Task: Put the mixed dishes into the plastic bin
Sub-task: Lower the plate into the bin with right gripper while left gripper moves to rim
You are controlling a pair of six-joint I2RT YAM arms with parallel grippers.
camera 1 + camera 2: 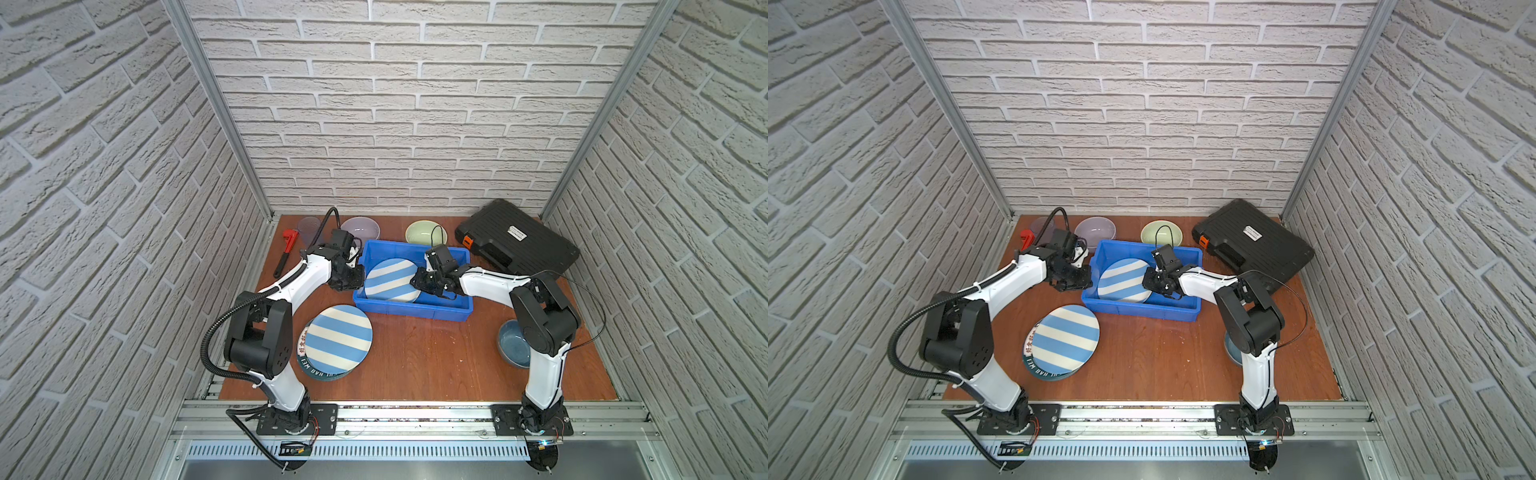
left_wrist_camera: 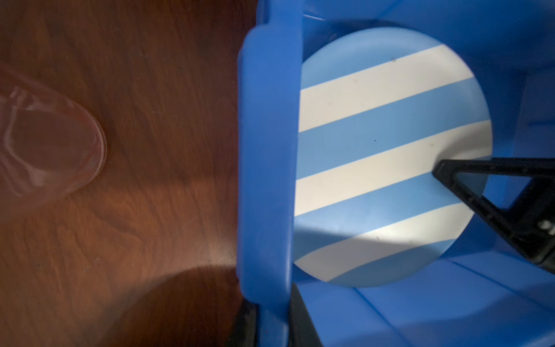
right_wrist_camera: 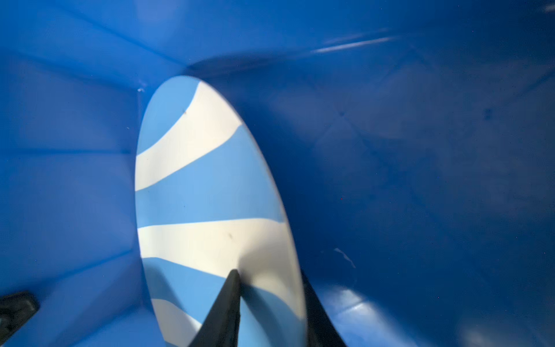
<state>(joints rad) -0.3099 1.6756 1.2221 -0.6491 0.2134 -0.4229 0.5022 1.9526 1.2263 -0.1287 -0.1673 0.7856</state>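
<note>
In both top views, a striped plate (image 1: 390, 279) is seen inside the plastic bin (image 1: 411, 311), toward its left end. In the left wrist view, the left pincer (image 2: 273, 327) is clenched on the bin's rim. In the right wrist view, the plate's edge is straddled by the right pincer (image 3: 271, 288), but whether it is gripped cannot be told.

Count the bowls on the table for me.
3. A lilac bowl and a pale green bowl sit behind the blue plastic bin; a blue-grey bowl sits front right, partly behind the right arm. Others may be hidden.
</note>
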